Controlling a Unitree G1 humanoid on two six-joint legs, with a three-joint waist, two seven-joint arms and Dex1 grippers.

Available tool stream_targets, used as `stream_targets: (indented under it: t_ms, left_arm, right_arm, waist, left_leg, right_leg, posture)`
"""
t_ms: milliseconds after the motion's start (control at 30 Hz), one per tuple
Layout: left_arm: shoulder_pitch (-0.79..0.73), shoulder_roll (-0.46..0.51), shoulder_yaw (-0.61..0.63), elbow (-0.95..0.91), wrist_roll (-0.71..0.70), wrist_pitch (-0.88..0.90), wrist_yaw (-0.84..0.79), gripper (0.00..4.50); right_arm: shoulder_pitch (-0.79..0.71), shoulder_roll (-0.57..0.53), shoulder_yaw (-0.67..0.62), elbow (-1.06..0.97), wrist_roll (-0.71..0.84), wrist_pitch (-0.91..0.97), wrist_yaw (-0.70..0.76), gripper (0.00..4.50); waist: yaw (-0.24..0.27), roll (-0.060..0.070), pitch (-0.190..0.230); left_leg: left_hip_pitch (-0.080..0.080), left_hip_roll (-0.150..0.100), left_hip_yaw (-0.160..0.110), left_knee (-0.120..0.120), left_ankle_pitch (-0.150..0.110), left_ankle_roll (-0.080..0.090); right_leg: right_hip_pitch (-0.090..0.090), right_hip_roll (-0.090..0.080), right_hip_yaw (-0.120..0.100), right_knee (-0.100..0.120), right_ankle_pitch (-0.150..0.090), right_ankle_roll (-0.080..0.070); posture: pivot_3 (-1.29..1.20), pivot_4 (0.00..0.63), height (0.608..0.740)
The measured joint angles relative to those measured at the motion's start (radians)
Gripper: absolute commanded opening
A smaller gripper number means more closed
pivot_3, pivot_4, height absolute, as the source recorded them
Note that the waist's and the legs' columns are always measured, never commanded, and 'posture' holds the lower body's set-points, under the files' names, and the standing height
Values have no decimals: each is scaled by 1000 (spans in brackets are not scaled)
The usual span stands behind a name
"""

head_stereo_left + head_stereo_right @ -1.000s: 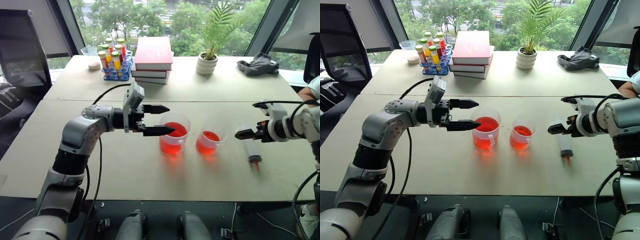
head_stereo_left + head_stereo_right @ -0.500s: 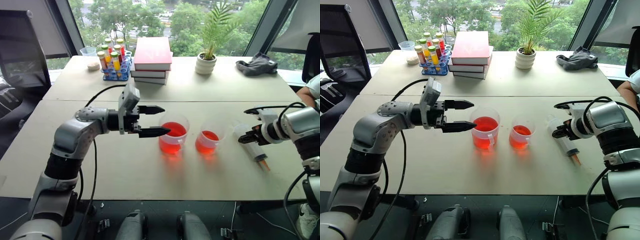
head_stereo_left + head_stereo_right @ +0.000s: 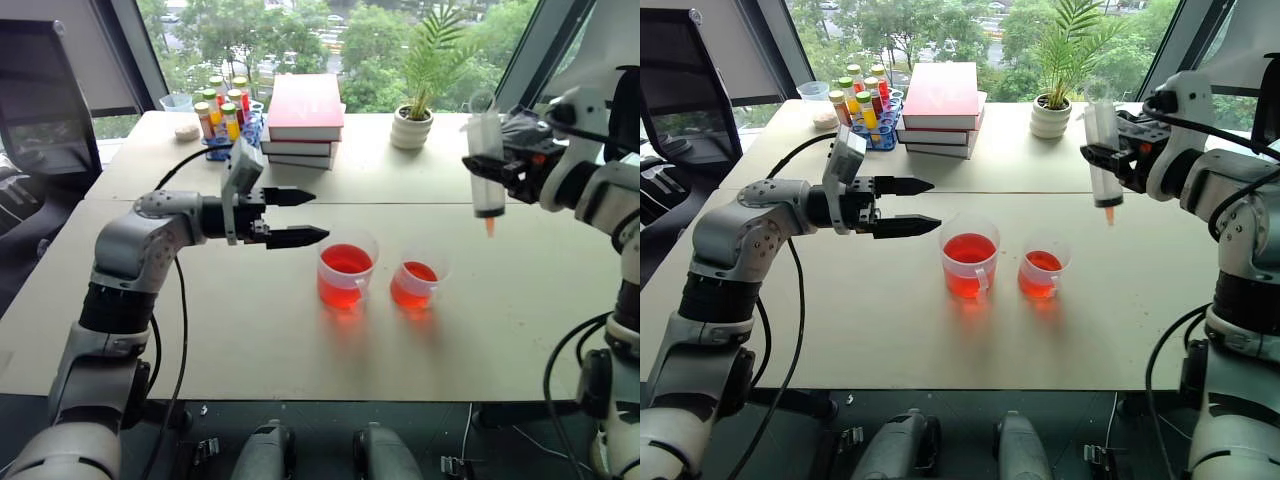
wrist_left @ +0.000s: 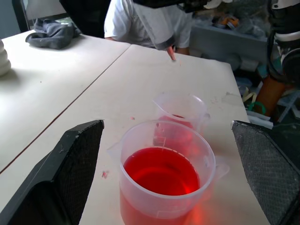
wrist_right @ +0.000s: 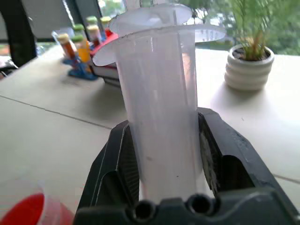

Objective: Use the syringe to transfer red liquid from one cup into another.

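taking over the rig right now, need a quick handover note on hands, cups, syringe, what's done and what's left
Right hand: shut on the syringe, held upright in the air, orange tip down, to the right of and above the cups.
Left hand: open, empty, level, just left of the larger cup.
Larger cup and smaller cup stand side by side on the table, both holding red liquid.
Done: syringe picked up.
Left: dip the tip into the larger cup, draw liquid, empty it into the smaller cup.
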Motion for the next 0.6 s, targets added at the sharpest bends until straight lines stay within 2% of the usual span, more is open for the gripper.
stream_targets:
  t_ms: [133, 233, 500, 600]
  left_arm:
    - [-42, 1, -1, 53, 10, -10, -29, 4500]
    - [-61, 9, -1, 84, 13, -21, -56, 4500]
    - [-124, -7, -5, 87, 13, -17, -71, 4500]
    - [-143, -11, -6, 87, 13, -16, -80, 4500]
  right_arm:
    - [52, 219, -5, -124, 117, -118, -35, 1383]
    - [133, 317, 69, -142, 120, -255, -32, 1383]
    - [374, 396, 282, -9, -50, -658, 78, 1383]
    - [413, 410, 318, 38, -96, -764, 90, 1383]
  waist:
    - [2, 0, 0]
    - [5, 0, 0]
    - [0, 0, 0]
    - [-12, 0, 0]
  left_leg:
    - [0, 0, 0, 1, 0, 0]
    - [0, -1, 0, 1, 0, 0]
    - [0, -1, 1, 1, 0, 0]
    - [0, -1, 0, 1, 0, 0]
  right_leg:
    - [0, 0, 0, 1, 0, 0]
    - [0, 0, 0, 0, 0, 0]
    - [0, 0, 0, 1, 0, 0]
    - [0, 1, 0, 1, 0, 0]
  posture:
    - [0, 150, 740]
    - [0, 150, 740]
    - [0, 150, 740]
    - [0, 150, 740]
